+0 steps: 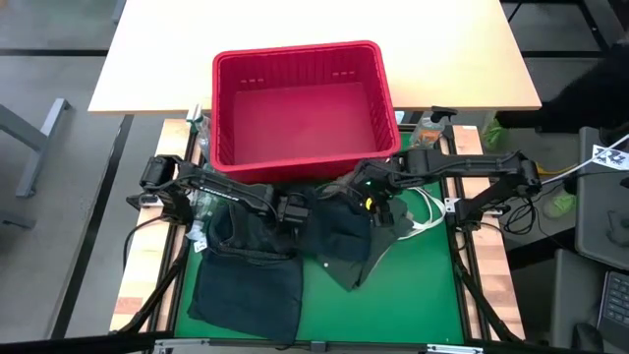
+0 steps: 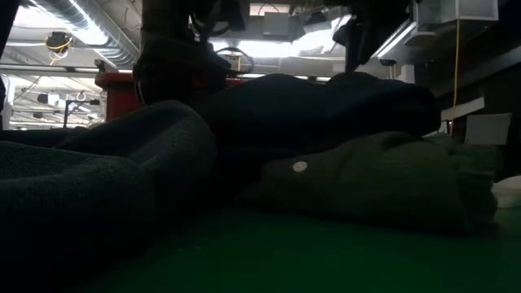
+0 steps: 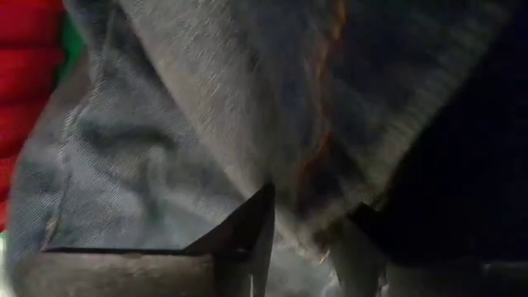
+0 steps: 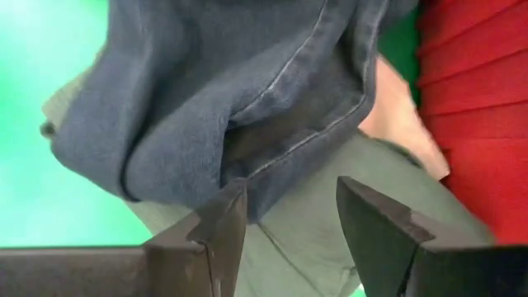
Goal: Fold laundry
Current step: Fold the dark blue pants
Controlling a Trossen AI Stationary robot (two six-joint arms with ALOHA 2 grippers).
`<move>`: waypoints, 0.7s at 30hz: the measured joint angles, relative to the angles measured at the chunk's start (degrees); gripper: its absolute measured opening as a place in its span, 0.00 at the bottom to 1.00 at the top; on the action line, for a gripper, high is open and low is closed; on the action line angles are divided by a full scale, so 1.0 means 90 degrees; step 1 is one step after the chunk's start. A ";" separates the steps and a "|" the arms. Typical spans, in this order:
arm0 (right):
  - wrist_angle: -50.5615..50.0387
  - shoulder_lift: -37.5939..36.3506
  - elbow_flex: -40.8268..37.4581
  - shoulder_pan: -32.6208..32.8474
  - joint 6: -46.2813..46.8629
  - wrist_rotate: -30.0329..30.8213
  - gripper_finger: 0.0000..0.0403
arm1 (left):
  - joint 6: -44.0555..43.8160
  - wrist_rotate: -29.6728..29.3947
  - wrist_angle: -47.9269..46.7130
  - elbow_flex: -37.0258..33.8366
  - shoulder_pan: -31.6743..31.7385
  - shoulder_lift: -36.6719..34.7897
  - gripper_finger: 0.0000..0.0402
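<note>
Two dark robot arms reach inward over a green mat, meeting above a heap of laundry just in front of a red slatted basket that stands at the mat's far edge. Dark blue denim jeans lie on the left half of the mat, one end bunched up near the basket and the rest spread flat toward the near edge. Beside them, toward the centre and right, sits a rumpled olive-green shirt, with more dark cloth piled on top of it.

The left gripper hangs low over the bunched end of the jeans; its wrist camera shows denim filling the frame, a fold with an orange seam lying between the two fingers, which stand slightly apart. Whether they pinch that fold or merely straddle it cannot be told from this close. The right gripper hovers at the centre of the pile with its fingers spread wide and nothing between them; below it a denim fold rests on olive-green fabric, the basket's red wall just beside.

From table height, the shirt shows a pale button, under a dark mound of clothing.
</note>
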 joint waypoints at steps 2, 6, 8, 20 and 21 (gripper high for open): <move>-0.0034 0.0000 -0.0127 0.0000 -0.0201 -0.0005 0.47 | 0.0027 0.0000 -0.0116 0.0000 -0.0056 -0.0117 0.27; -0.0200 0.0000 -0.0148 0.0000 -0.0535 -0.0364 0.47 | -0.0120 0.0023 -0.0234 0.0000 -0.0163 -0.0332 0.29; -0.0208 0.0000 -0.0151 -0.0002 -0.0564 -0.0677 0.47 | -0.0195 0.0022 -0.0308 0.0005 -0.0211 -0.0422 0.29; 0.0089 0.0385 -0.0320 0.0002 -0.0495 -0.1085 0.47 | -0.0355 -0.0041 -0.0614 0.0059 -0.0491 -0.1093 0.29; 0.0100 0.0408 -0.0427 0.0002 -0.0492 -0.1214 0.47 | -0.0357 -0.0147 -0.0560 0.0061 -0.0524 -0.1212 0.28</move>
